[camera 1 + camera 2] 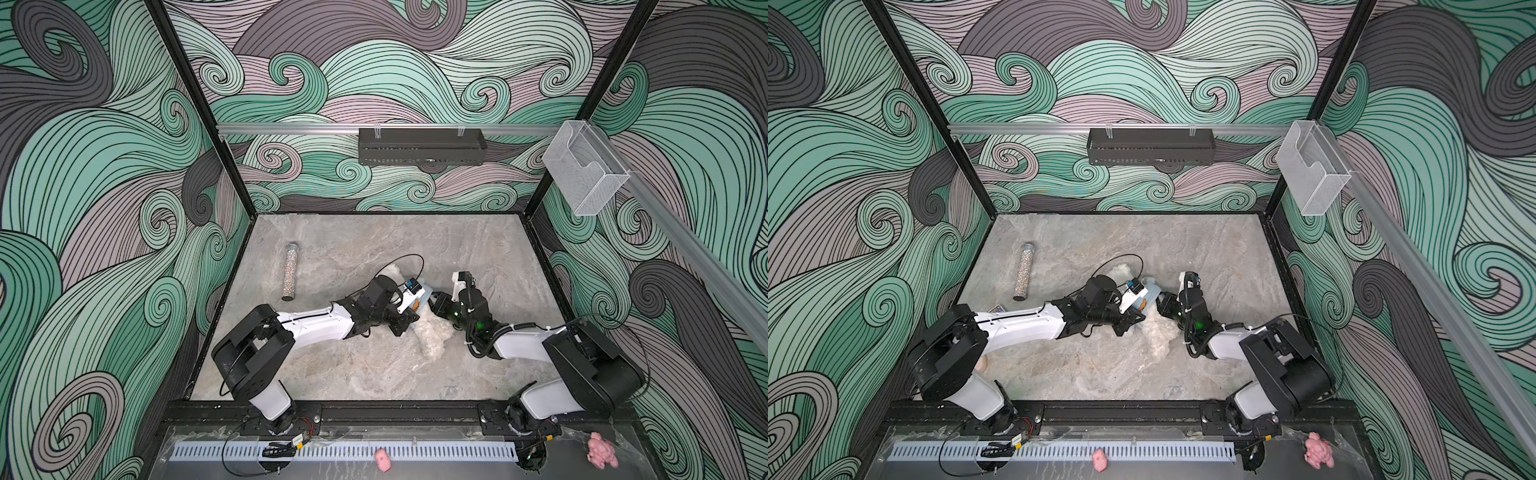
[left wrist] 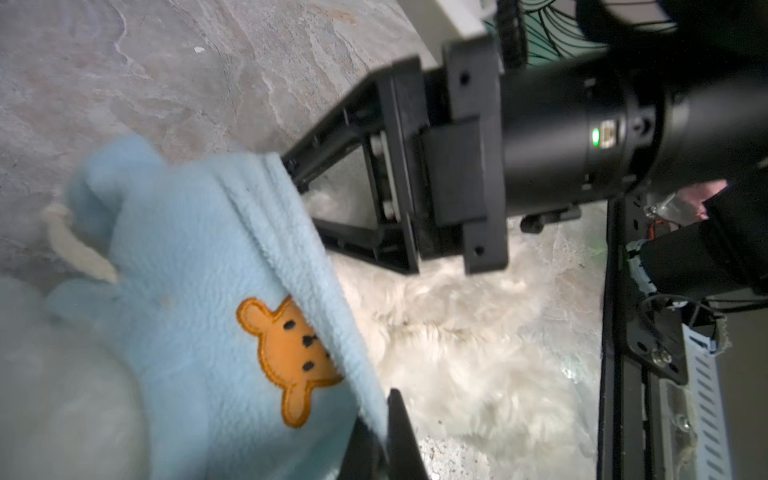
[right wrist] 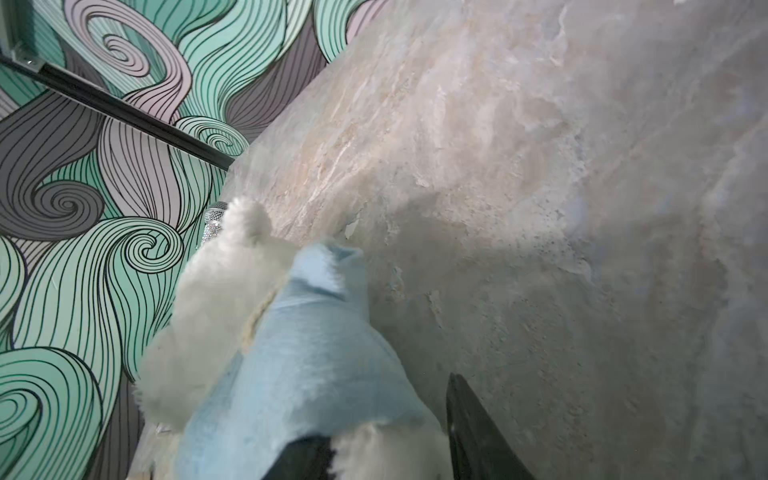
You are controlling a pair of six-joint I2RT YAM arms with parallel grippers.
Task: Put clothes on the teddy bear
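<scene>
Left fingers closed, pinching the hem of the light-blue fleece top; the hem edge runs straight into them. Right fingers spread apart: one tip is tucked in at the same hem with white fur around it, the other stands clear beside the fur, over bare table. Teddy bear lies on the table roughly mid-way between the two arms, head toward the back wall, legs toward the front rail. The top covers the bear's upper body and the lower body is bare fur. Orange bear-face patch on the top, partly hidden under a fold of the hem. Glitter tube lies flat on the table well apart from the bear, on the left-arm side and further back. Small pink plush and bigger pink plush sit well apart from the bear, past the front rail, off the table.
</scene>
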